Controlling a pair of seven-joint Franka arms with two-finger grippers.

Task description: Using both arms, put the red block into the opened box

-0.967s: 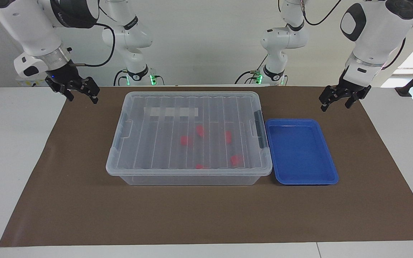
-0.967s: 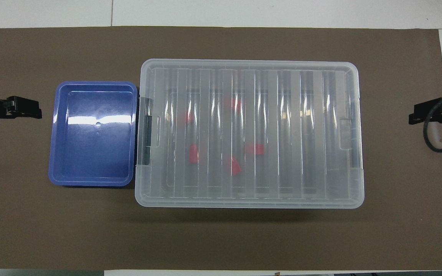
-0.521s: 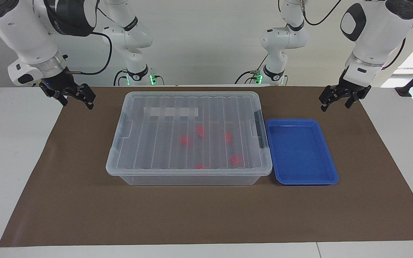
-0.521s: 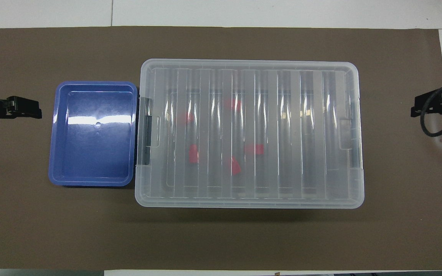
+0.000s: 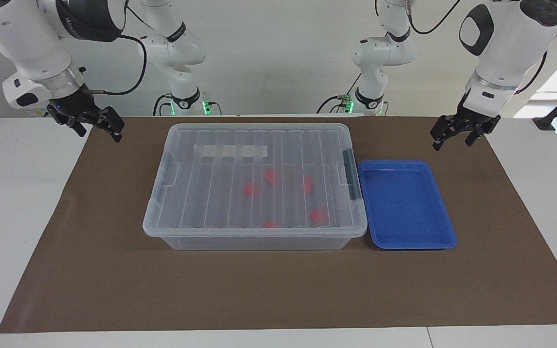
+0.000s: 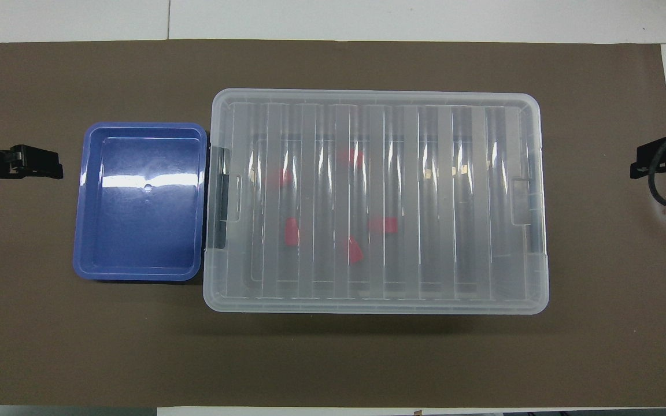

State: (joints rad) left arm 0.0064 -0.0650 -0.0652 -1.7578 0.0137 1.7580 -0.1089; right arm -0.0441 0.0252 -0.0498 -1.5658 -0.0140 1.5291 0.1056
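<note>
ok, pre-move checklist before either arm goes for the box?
1. Lid off the box: not ok, the ribbed lid sits on it.
2. Red blocks reachable: not ok, all under the lid.
3. Blue tray free: ok, nothing in it, beside the box.
4. Left gripper free: ok, open, holds nothing, over the mat.
5. Right gripper free: ok, open, holds nothing, over the mat edge.
</note>
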